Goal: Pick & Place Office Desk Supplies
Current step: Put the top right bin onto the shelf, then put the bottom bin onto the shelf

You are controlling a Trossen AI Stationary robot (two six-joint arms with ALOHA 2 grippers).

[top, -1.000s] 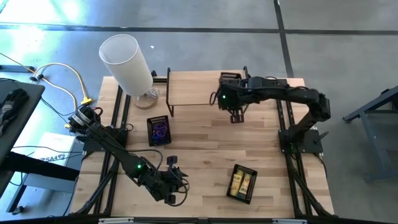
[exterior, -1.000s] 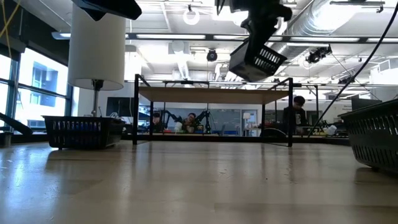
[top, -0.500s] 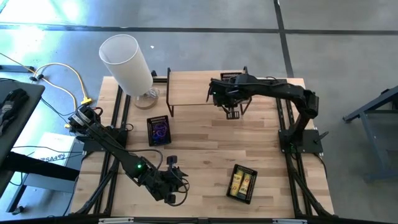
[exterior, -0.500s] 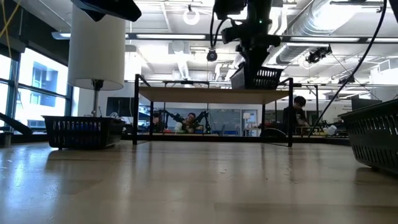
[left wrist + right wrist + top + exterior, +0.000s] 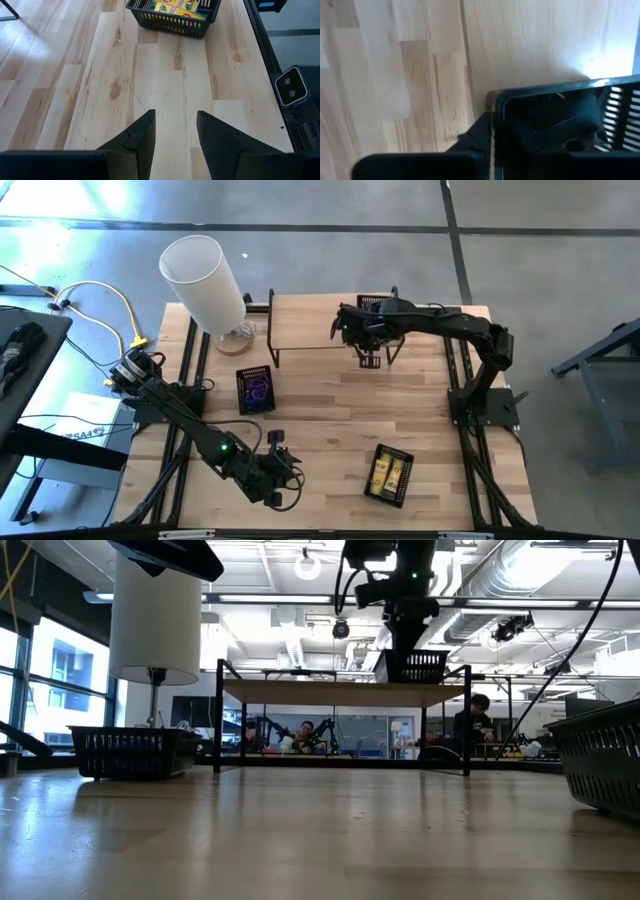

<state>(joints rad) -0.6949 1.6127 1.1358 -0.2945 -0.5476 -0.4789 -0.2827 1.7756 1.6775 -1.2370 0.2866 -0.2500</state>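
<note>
Nearby, white lamp (image 5: 205, 283) and banded tray (image 5: 255, 390) flank shelf (image 5: 310, 325).

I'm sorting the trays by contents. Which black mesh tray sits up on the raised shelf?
The tray at the right tool, at the shelf's right end. The tray with band loops and the tray with yellow pieces sit on the table.
</note>
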